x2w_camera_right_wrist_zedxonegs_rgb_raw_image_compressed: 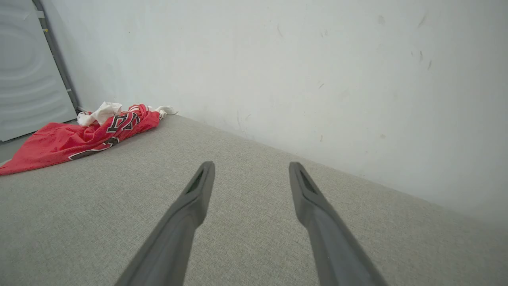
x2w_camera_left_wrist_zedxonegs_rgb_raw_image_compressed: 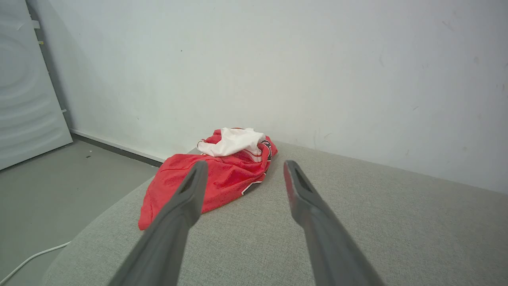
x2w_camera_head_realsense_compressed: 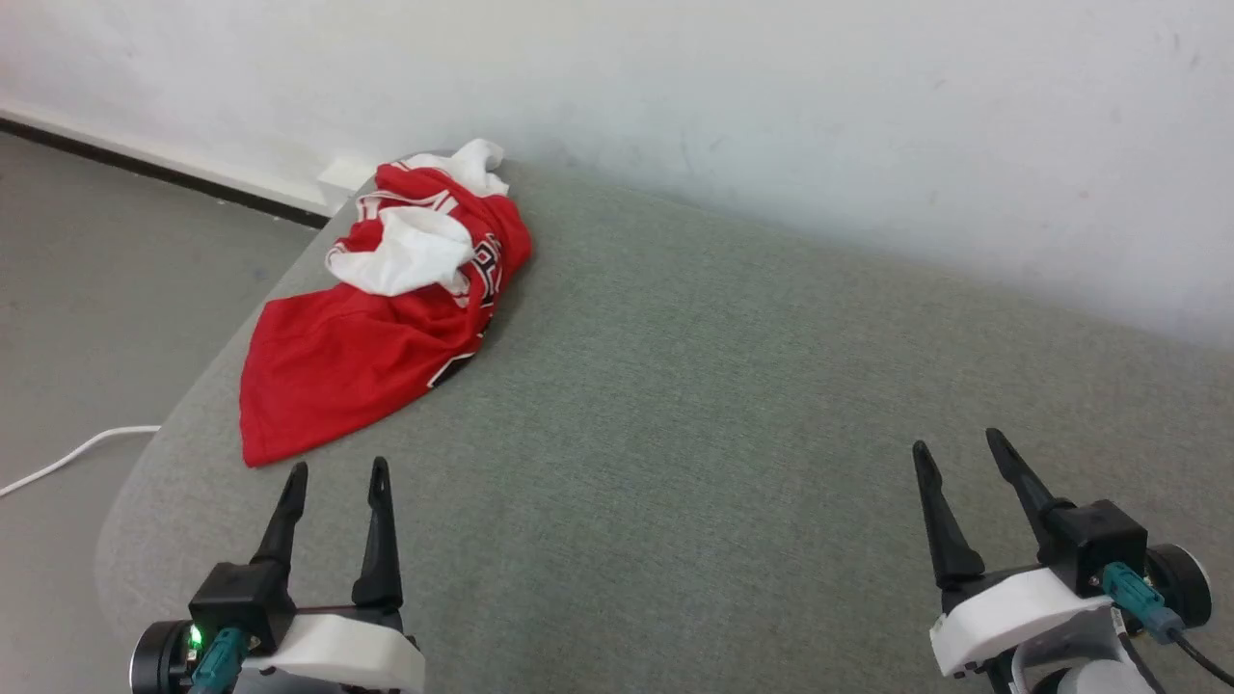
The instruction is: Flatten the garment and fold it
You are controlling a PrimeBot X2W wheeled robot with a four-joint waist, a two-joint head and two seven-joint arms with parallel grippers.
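Crumpled garment [x2w_camera_head_realsense_compressed: 357, 357] at far left corner of grey surface [x2w_camera_head_realsense_compressed: 723, 405].
Left gripper [x2w_camera_head_realsense_compressed: 340, 464], right gripper [x2w_camera_head_realsense_compressed: 955, 439]: fingers spread wide, holding nothing.

A grey-green fabric-covered surface [x2w_camera_head_realsense_compressed: 733, 414] w/ a rounded corner is seen, set against a scuffed white wall [x2w_camera_head_realsense_compressed: 771, 106]. Grey floor [x2w_camera_head_realsense_compressed: 87, 289] is seen to the left, edged at the wall base by a dark skirting strip [x2w_camera_head_realsense_compressed: 145, 166]. A white cable [x2w_camera_head_realsense_compressed: 67, 456] is laid across the floor nr that corner. In the left wrist view a pale ribbed panel [x2w_camera_left_wrist_zedxonegs_rgb_raw_image_compressed: 24, 99] is stood by the wall.
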